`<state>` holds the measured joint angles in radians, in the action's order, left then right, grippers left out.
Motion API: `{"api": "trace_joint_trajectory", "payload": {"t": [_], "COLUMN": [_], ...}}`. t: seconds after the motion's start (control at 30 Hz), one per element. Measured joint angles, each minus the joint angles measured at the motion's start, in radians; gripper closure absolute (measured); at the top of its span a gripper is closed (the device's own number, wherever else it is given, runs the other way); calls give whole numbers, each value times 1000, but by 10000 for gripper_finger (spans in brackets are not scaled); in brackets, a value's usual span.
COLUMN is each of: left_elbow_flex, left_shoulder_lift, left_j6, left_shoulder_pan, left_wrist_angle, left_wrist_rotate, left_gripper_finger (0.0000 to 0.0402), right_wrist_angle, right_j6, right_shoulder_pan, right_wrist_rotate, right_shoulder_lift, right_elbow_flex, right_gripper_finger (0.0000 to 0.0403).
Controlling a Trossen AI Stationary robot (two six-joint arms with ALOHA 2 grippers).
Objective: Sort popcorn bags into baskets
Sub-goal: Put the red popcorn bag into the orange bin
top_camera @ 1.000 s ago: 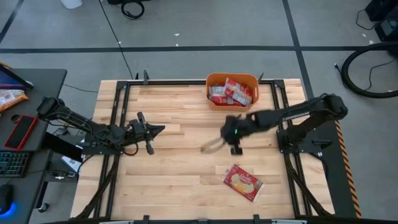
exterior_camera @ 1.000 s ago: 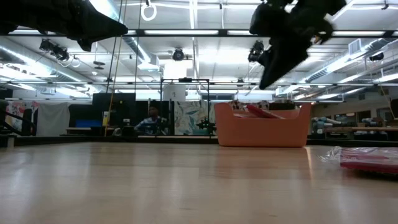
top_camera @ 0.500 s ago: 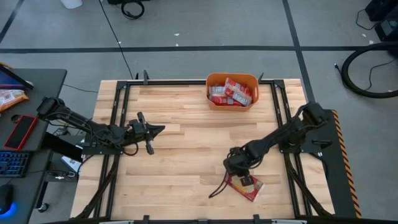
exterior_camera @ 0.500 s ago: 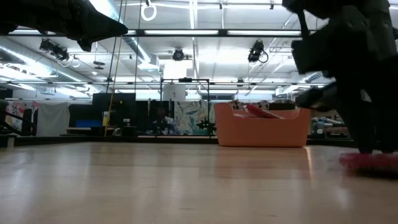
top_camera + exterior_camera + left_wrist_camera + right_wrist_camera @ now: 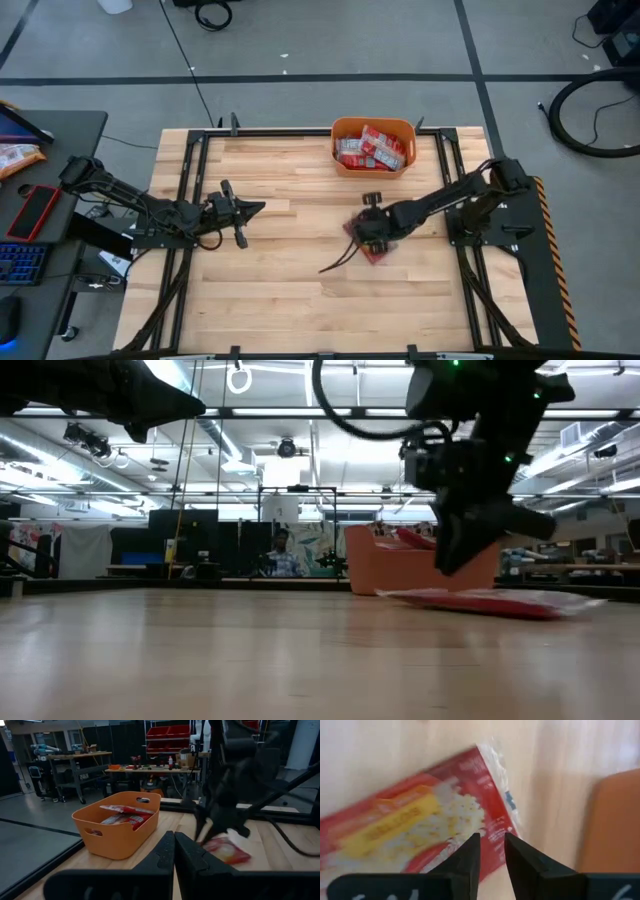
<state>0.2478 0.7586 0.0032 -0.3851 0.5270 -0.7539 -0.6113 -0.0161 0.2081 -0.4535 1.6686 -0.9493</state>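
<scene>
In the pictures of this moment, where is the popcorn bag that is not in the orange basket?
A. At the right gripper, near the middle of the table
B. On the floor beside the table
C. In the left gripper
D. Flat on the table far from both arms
A: the high view shows the popcorn bag under the right gripper mid-table, short of the orange basket.

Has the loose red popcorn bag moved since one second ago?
Yes. The red popcorn bag, held by the right claw, is now nearer the orange plastic basket.
</scene>
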Motion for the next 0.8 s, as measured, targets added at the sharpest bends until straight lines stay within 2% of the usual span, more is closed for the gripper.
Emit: {"api": "trace_joint_trajectory", "payload": {"t": [0.13,0.27,0.5,0.67,0.8], "left_elbow_flex": [0,0,0,0,0], "left_shoulder_lift": [0,0,0,0,0], "left_j6": [3,5,2,0,1], "left_shoulder_pan": [0,0,0,0,0], "left_wrist_angle": [0,0,0,0,0], "left_wrist_rotate": [0,0,0,0,0], "left_gripper_finger": [392,392,392,392,392], "right_wrist_angle": [14,29,50,-61,-206], "right_j6": [-31,37,189,430,458], "right_shoulder_pan": [-12,13,96,110,115], "right_wrist_rotate": [-4,6,-38,-59,-20], "right_shoulder_lift": [-63,-100,-28,-21,-30], "right_elbow_flex": [-1,-14,-14,-14,-14], "right_gripper_finger": [310,310,306,293,279]}}
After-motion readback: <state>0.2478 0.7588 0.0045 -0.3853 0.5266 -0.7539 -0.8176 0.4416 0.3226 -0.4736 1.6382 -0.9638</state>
